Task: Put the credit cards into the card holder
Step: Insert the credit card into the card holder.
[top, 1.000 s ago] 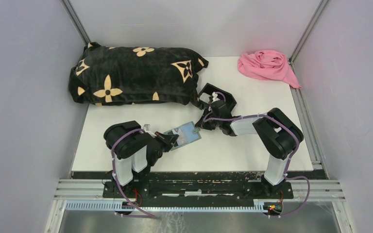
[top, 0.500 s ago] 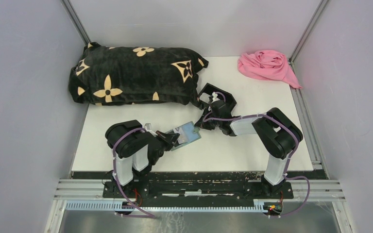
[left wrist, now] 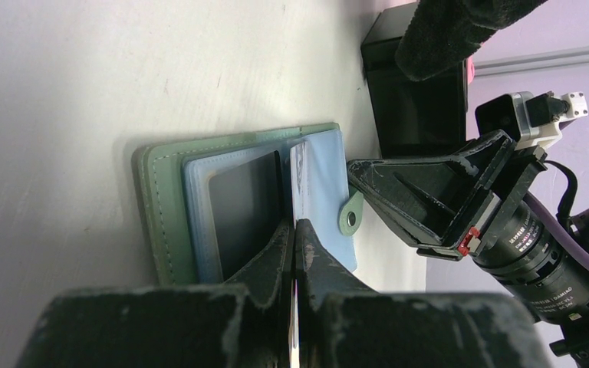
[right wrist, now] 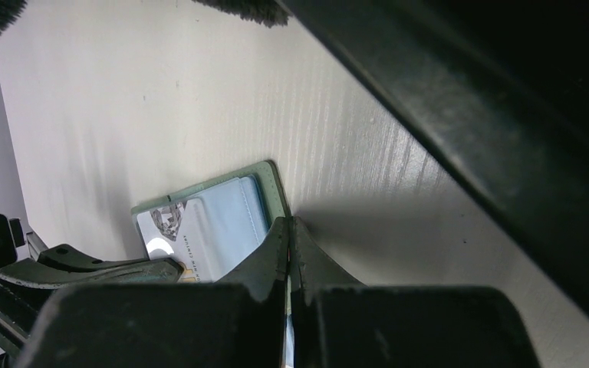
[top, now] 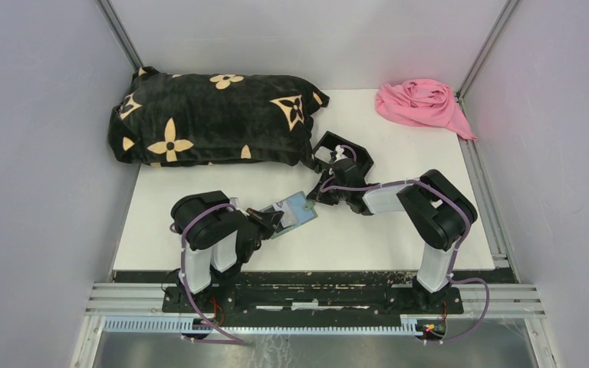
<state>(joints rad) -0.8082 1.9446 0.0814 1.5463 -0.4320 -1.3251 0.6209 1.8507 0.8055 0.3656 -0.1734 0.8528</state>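
Card is pinched on edge between the closed jaws of the left gripper. Most of it sticks out ahead of the fingertips, so its free end can be steered into a slot. That end sits over the pale blue inner leaves of the holder, which lies open and flat on the table, just ahead of and below these jaws. Whether the end has entered a pocket or only leans against a leaf I cannot tell. The right gripper comes in from the opposite side with its jaws closed, its tips meeting the holder's green edge beside the snap tab. A thin pale strip shows between its fingers, so it looks to be pinching that edge, probably to stop the light holder sliding when the card is pushed toward it. The two sets of jaws point at each other with the holder between them, which suits the job: one steadies, the other feeds. The step in hand seems to be lining up this card and pressing it in. As I judge it, the risk is that the card, gripped near one end only, bends or skids over the slot mouth instead of entering.
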